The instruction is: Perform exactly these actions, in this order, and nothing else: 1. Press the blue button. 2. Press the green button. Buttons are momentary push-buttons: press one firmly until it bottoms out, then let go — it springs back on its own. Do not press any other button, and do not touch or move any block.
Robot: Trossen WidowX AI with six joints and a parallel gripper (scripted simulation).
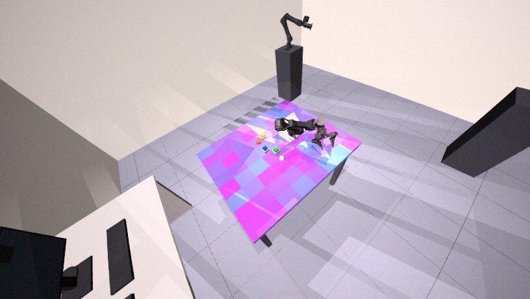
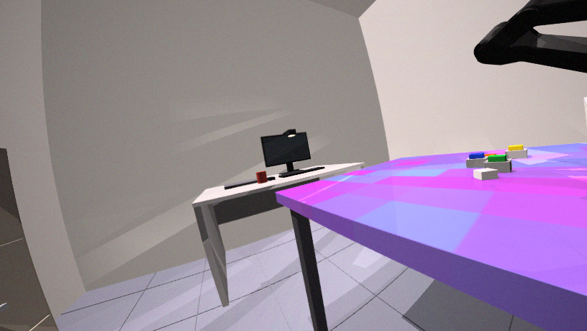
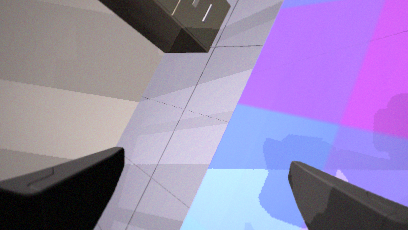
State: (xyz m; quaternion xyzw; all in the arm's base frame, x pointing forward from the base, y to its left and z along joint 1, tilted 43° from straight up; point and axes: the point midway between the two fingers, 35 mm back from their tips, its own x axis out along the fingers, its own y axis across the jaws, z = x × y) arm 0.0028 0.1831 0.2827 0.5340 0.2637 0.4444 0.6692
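Note:
The blue button (image 1: 265,148) (image 2: 476,155) sits on a pale base on the patterned table (image 1: 276,182) (image 2: 427,221). The green button (image 1: 275,149) (image 2: 497,158) is close beside it, also on a pale base. Both caps stand raised. My gripper (image 1: 327,147) (image 3: 207,163) is open, with nothing between its fingers. It hangs above the table near its edge, well to the right of both buttons in the top view. Neither button shows in the wrist view, and my fingers are out of the exterior view.
A yellow button (image 1: 262,135) (image 2: 515,147) and a small orange block (image 1: 258,142) (image 2: 490,155) are near the blue button. A white block (image 1: 282,158) (image 2: 485,174) lies near the green button. Another arm (image 1: 286,27) stands on a dark pedestal (image 1: 288,72) beyond the table.

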